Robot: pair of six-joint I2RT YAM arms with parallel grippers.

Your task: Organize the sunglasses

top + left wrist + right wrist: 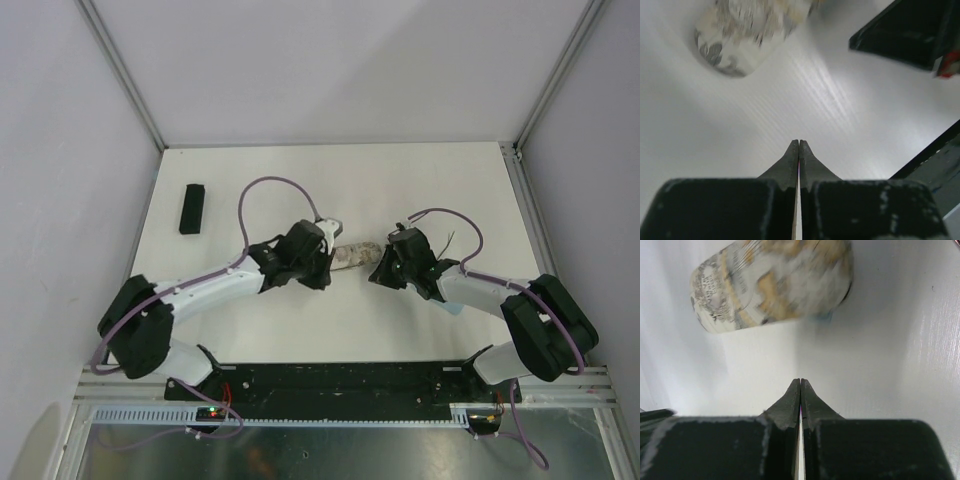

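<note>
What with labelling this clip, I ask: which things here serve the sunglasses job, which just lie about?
Job: left tool, right tool, both shut; no sunglasses clearly visible.
Lying about: patterned case between the tools; black case, far left.

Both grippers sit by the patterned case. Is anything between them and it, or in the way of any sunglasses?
Nothing visible lies between either gripper and the patterned case: the left gripper and right gripper, both shut, face it across white table. No sunglasses show in any view, so their path cannot be judged.
</note>
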